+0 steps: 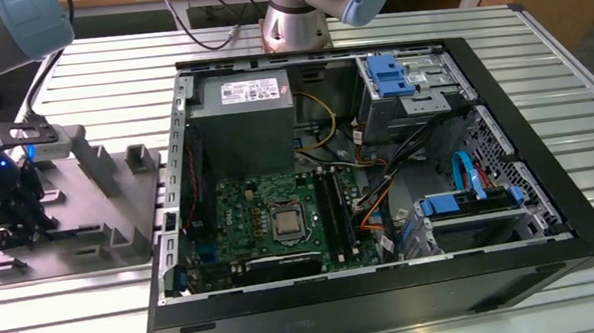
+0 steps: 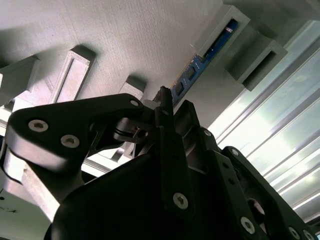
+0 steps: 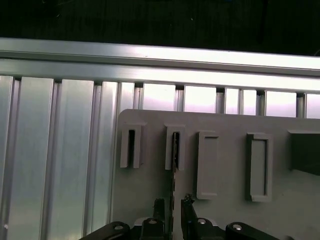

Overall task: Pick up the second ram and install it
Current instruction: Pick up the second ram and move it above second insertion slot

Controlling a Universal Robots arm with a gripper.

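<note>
Gripper (image 3: 173,204) at grey fixture tray (image 1: 119,222), the exterior view's left; jaws slightly open, straddling the on-edge second ram (image 3: 175,150).

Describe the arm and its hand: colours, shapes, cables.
The arm is silver-grey tubing with pale blue joint caps; black cables trail by its base. The hand is black, built of linked plates with silver screw heads. A blue light glows on the black wrist.

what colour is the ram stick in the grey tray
The thin ram stick is blue with dark chips, clearest in the second wrist view.
</note>
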